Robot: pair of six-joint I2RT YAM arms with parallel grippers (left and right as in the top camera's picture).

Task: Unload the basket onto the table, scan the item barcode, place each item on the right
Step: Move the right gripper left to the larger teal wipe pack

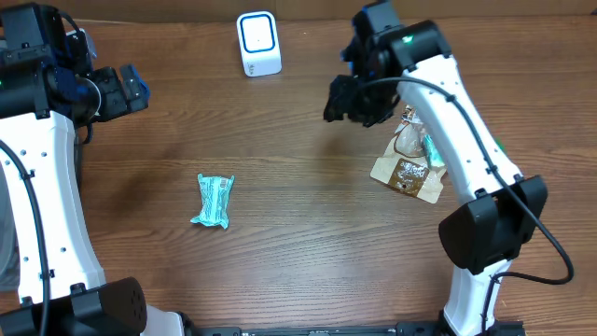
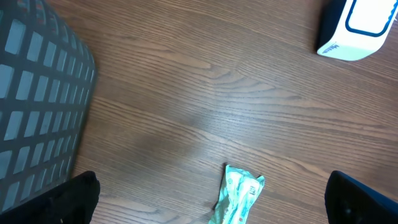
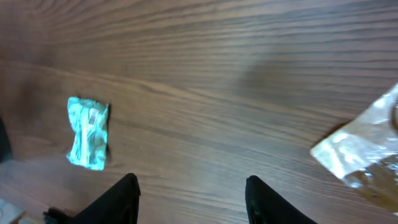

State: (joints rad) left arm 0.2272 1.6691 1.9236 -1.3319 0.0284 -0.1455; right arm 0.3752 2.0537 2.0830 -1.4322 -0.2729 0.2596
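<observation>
Left tool (image 1: 126,89) wide apart, right tool (image 3: 193,199) partly apart, both empty. Teal packet (image 1: 214,200), brown bag (image 1: 409,173) and white scanner (image 1: 258,43) sit on the desk (image 1: 308,243); print's too blurry to read.

- Your right gripper (image 3: 189,202) shows at the bottom edge: two black fingers (image 3: 121,199) standing apart, with only bare wood between them.
- A teal packet (image 3: 87,132), crumpled, lies flat on the table (image 3: 236,74), up and to the left of the nearer finger and clear of it.
- A clear bag (image 3: 364,152), glossy and creased, pokes in at the right edge. It is blurred, so you can't make out the contents.
- Packet and bag lie well apart.
</observation>
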